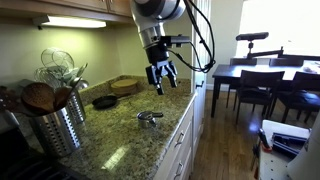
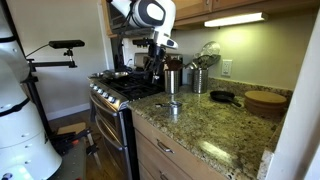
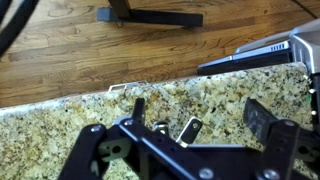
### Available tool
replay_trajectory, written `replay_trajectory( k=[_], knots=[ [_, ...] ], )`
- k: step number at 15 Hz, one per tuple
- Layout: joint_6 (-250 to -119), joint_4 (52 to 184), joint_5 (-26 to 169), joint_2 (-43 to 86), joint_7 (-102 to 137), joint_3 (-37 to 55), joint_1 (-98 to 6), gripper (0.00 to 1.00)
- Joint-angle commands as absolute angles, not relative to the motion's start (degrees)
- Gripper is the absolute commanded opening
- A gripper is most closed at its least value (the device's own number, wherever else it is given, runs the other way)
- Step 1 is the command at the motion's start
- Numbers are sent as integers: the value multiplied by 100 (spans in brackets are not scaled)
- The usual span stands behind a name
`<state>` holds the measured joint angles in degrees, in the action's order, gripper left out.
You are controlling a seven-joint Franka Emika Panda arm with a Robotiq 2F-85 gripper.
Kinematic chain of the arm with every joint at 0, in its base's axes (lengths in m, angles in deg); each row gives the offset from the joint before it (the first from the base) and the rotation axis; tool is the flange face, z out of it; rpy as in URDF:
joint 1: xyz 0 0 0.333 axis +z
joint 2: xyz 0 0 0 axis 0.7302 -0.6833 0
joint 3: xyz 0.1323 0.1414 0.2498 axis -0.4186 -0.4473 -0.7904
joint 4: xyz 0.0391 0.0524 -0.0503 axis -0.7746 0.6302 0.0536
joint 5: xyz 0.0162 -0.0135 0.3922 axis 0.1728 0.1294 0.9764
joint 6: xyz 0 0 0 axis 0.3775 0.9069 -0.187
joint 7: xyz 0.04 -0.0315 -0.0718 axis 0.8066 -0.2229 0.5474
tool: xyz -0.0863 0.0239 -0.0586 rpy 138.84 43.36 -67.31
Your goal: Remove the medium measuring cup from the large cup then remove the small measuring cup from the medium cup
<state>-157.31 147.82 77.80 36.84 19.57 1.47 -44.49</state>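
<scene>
Wide and empty, the gripper hangs above the steel measuring cups; a shallow pinch could drag all 3 along.

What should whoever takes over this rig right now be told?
The gripper is open and empty. It hovers above the speckled granite counter, roughly over the cups.
The shiny steel measuring cups sit as one cluster on the counter near its front edge. They look nested, but they are too small in the pictures to tell the three apart.
Done: nothing, since no cup lies apart from the cluster.
Left: lift the medium out of the large, then the small out of the medium.
The black skillet and the ribbed steel utensil holder stand apart from the cups.
</scene>
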Motion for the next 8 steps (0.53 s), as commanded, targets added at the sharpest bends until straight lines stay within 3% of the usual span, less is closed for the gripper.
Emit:
replay_trajectory(
  k=[1, 8],
  knots=[
    [-16266, 14707, 7746, 3371, 2089, 182, -4440, 100],
    [-16723, 14396, 7750, 2604, 2084, 230, -4475, 100]
  ],
)
